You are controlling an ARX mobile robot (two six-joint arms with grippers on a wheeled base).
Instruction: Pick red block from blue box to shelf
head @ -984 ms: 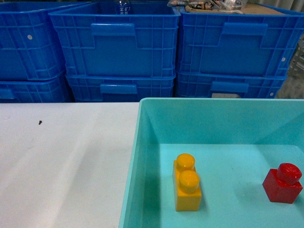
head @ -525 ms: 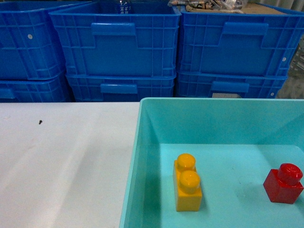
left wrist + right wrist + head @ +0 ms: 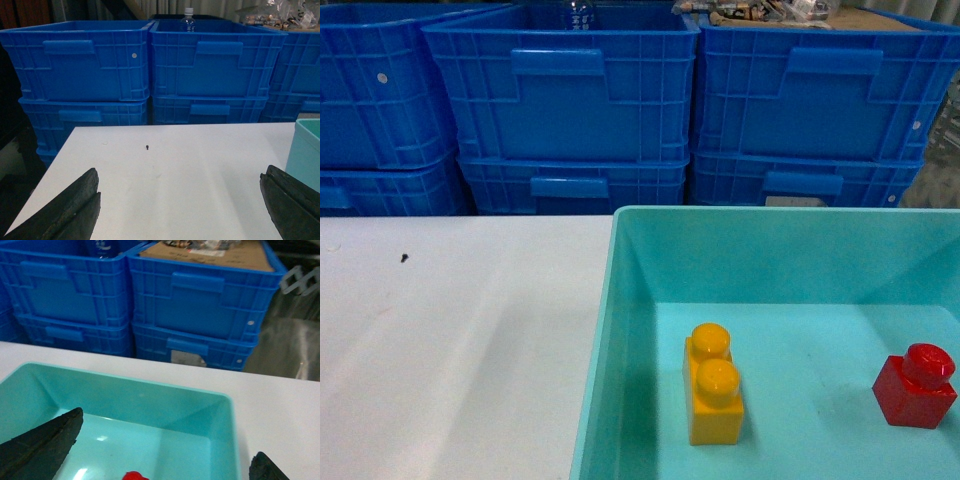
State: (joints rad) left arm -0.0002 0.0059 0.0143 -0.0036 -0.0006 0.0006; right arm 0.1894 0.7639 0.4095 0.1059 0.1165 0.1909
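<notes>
The red block (image 3: 916, 386) stands upright on the floor of the blue box (image 3: 620, 300), near its right side. Only its top stud (image 3: 134, 476) shows at the bottom edge of the right wrist view. My right gripper (image 3: 170, 436) hangs open above the box (image 3: 150, 382), one finger over the inside and one (image 3: 265, 471) outside the right wall, holding nothing. My left gripper (image 3: 181, 171) is open over the bare white table (image 3: 175, 150), left of the box's edge (image 3: 306, 155). Neither gripper appears in the head view. The shelf is out of view.
A yellow two-stud brick (image 3: 714, 398) stands in the box, left of the red block. Stacked dark blue ribbed crates (image 3: 565, 100) form a wall right behind the table. A small dark speck (image 3: 404, 258) lies on the table.
</notes>
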